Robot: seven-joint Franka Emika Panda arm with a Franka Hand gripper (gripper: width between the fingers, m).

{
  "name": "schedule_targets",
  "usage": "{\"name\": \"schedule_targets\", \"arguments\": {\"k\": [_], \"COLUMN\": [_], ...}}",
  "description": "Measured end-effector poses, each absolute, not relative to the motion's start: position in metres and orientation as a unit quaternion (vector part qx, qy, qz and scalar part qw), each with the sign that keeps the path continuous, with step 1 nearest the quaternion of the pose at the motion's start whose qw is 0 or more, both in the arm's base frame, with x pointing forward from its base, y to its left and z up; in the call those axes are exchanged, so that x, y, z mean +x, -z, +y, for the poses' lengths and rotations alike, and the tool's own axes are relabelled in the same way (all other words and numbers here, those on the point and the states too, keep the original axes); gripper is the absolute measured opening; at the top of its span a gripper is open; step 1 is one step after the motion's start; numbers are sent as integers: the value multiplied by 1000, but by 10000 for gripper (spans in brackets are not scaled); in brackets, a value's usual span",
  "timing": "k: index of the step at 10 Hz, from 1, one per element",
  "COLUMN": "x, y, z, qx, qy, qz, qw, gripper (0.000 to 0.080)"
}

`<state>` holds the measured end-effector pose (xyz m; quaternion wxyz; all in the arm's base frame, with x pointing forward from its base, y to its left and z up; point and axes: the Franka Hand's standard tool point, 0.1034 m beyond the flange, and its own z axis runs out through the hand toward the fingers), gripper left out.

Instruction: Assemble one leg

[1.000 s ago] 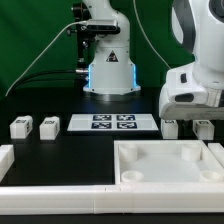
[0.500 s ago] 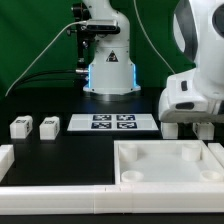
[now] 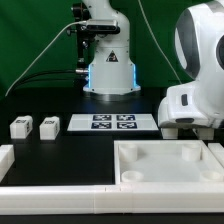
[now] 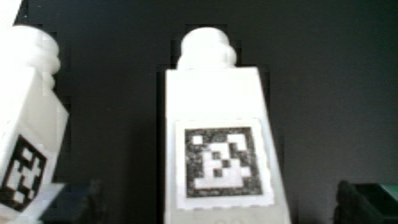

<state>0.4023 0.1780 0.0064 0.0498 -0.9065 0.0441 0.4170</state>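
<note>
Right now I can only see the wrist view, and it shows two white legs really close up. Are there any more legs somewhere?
Observer: Yes. The exterior view shows two more: one leg and a second leg beside it, on the table toward the exterior view's left.
Operator: What's next to those?
Observer: The marker board, lying flat toward the exterior view's right of them.
Operator: Where do legs go?
Observer: Probably into the big white panel with corner sockets. It lies nearest the exterior camera, and no leg stands in the sockets I can see.
</note>
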Motion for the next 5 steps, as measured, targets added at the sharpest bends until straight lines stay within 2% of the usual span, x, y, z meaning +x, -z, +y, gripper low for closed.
{"name": "schedule_targets", "arguments": {"k": [5], "x": [392], "y": [-6], "z": [172], "qx": [-888], "qy": [-454], "qz": [45], "qw": [47], "gripper": [649]}}
